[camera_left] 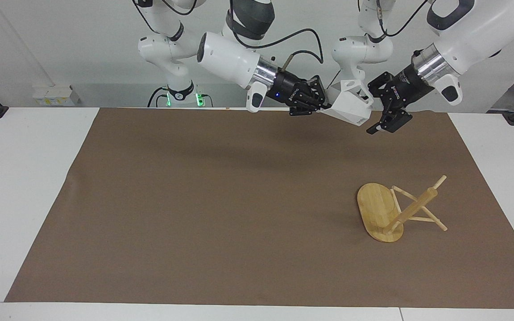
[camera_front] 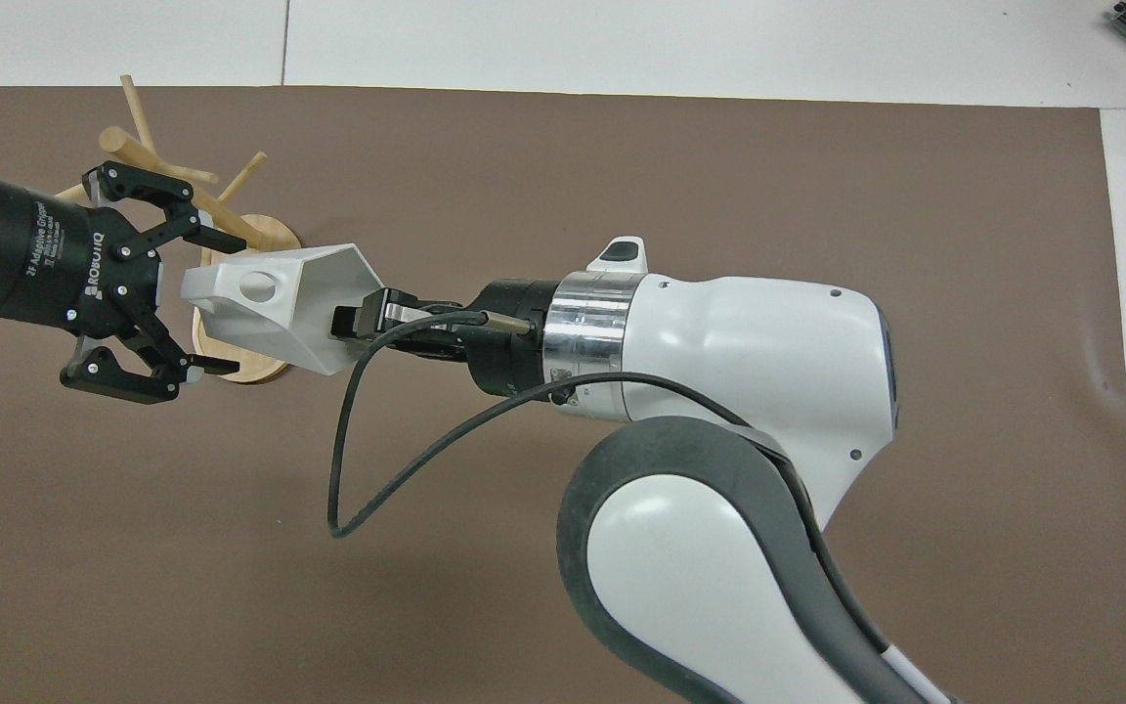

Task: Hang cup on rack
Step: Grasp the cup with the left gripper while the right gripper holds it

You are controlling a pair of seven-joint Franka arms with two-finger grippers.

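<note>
The white faceted cup [camera_left: 350, 107] is held in the air on its side, over the left part of the mat. My right gripper [camera_left: 321, 109] is shut on its rim, one finger inside the mouth [camera_front: 358, 318]. The cup's [camera_front: 275, 303] blocky handle with its round hole points at my left gripper [camera_left: 373, 117], which is open, its fingers flanking the handle end [camera_front: 216, 303] without closing on it. The bamboo rack [camera_left: 391, 211] stands upright on the mat, toward the left arm's end; the overhead view shows it [camera_front: 148, 156] partly covered by the left gripper and cup.
A brown mat [camera_left: 194, 200] covers most of the white table [camera_left: 25, 187]. The right arm's black cable [camera_front: 397, 469] loops below its wrist. Nothing else stands on the mat.
</note>
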